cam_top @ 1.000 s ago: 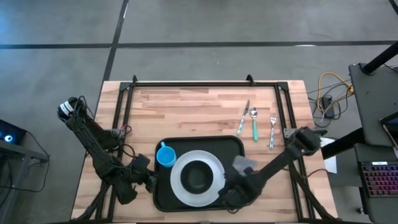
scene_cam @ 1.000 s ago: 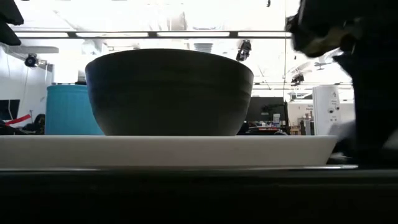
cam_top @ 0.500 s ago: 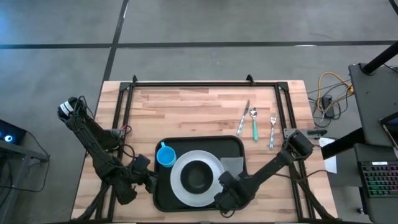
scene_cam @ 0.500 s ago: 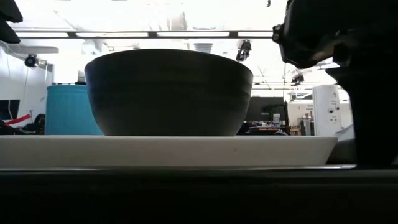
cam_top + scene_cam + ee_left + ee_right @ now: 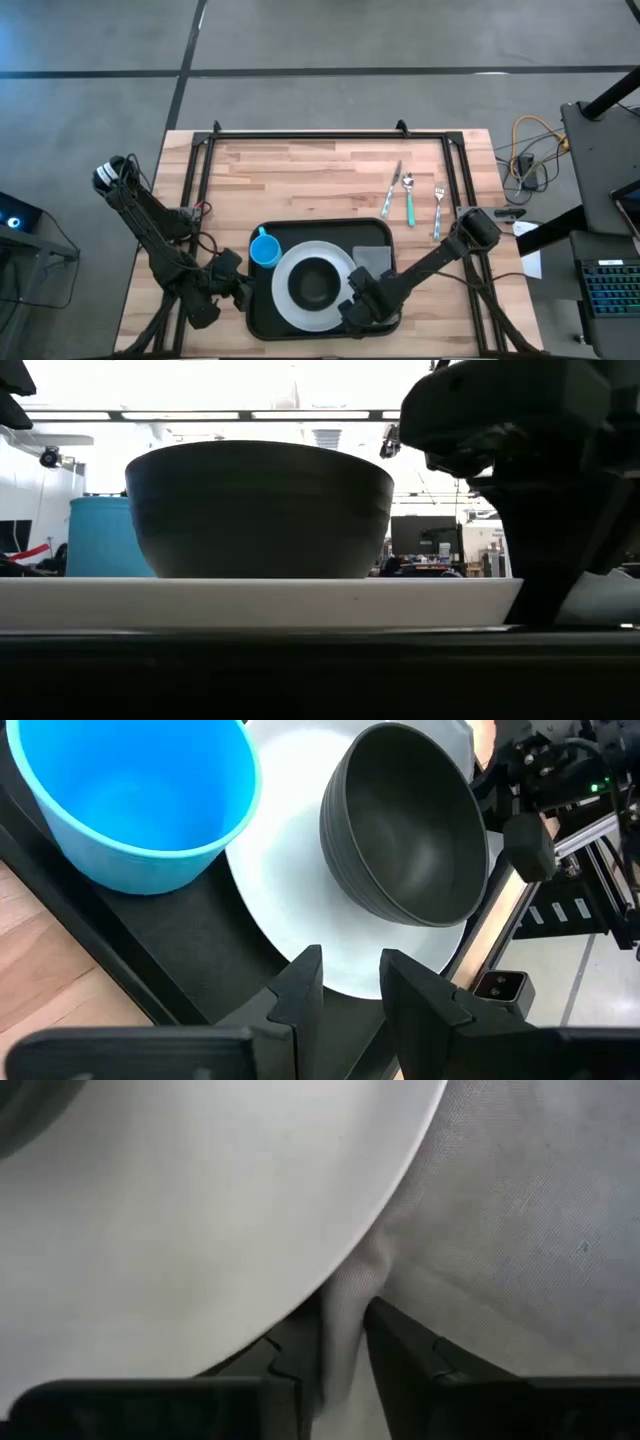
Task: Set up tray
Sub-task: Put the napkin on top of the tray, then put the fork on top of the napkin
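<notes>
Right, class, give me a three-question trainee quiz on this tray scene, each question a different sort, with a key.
1. True or false: the dark bowl sits on the white plate.
2. What does the right gripper pinch? A) fork B) grey napkin C) blue cup
3. Fill in: the knife, spoon and fork lie on the bare wood, outside the black ____.

Key: 1 true. 2 B: the napkin's edge sits pinched between the fingers beside the plate's rim. 3 tray. The left gripper waits at the tray's left edge, fingers open.
</notes>
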You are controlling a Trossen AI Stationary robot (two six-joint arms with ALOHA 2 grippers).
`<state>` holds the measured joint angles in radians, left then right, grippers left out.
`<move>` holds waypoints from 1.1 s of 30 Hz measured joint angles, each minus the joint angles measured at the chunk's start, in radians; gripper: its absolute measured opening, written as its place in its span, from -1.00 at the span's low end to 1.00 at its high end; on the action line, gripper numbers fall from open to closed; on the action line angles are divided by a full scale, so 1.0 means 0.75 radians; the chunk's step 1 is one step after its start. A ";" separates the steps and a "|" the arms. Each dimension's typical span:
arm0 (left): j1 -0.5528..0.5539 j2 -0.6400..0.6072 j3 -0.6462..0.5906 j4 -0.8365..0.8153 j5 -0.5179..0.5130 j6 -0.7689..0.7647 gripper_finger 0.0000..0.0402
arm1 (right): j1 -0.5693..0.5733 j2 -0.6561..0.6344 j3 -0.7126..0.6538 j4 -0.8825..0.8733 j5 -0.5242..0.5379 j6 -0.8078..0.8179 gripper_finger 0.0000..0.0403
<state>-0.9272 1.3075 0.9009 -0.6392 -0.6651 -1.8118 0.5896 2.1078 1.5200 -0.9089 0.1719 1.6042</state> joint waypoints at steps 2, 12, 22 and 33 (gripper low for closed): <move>0.000 0.000 -0.003 0.001 0.000 0.000 -0.58 | 0.001 -0.018 0.000 0.000 0.011 0.016 -0.56; 0.000 0.000 -0.006 0.001 0.000 0.027 -0.58 | -0.006 -0.104 0.010 -0.047 0.070 -0.008 -0.21; -0.003 0.000 -0.006 0.013 0.000 0.030 -0.58 | -0.064 -0.304 0.012 -0.463 0.165 0.136 -0.06; -0.003 0.000 -0.007 0.015 -0.001 0.036 -0.58 | -0.330 -0.754 -0.463 -0.614 0.002 0.153 -0.18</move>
<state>-0.9295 1.3075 0.8959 -0.6278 -0.6655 -1.7851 0.3419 1.5424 1.1728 -1.3697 0.1730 1.7190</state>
